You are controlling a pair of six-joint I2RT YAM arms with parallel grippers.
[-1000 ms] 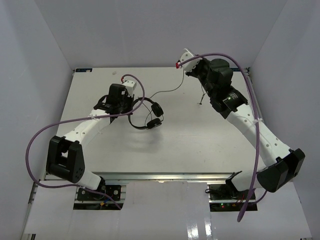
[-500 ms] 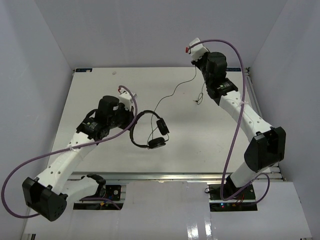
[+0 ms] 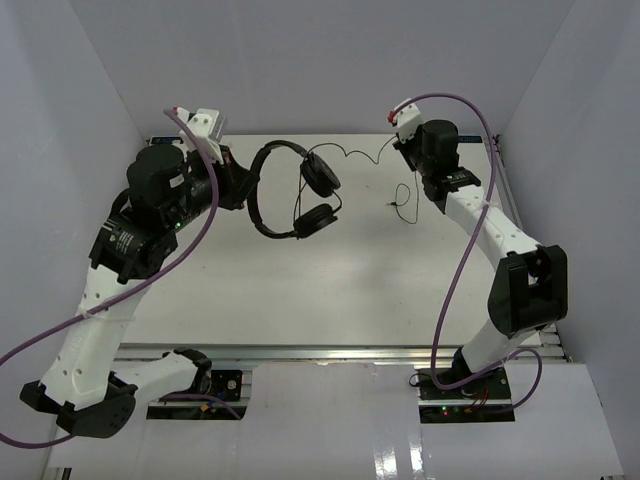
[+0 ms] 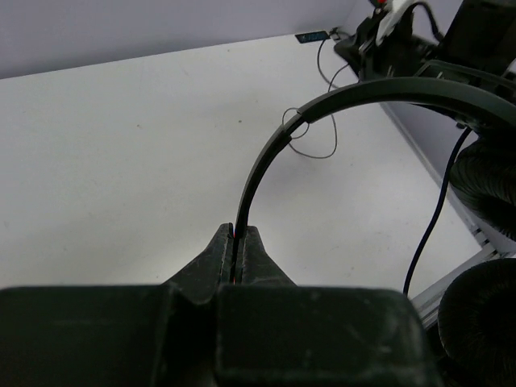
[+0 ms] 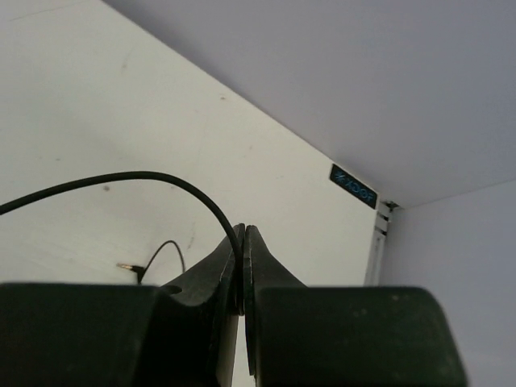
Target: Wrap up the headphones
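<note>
The left hand (image 4: 239, 242) pinches the thin headband (image 4: 379, 89), holding the headphones (image 3: 320, 176) aloft at the upper centre of the top view. So narrow a grip may let them swing or slip. The right hand (image 5: 242, 242), upper right, is clamped on the cord (image 5: 121, 177), whose slack could slide free or tangle above the counter (image 3: 350, 270). Count: one pair of headphones, two earcups (image 3: 315, 220), one cord, one plug (image 5: 126, 266), two hands.

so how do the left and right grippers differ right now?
The left gripper pinches the stiff headband, earcups attached; the right gripper pinches only the thin cord. In the top view the left gripper is over the table's left side, the right gripper over its right side, near the back. Shared: both are shut, each on a part of the same headphones.
</note>
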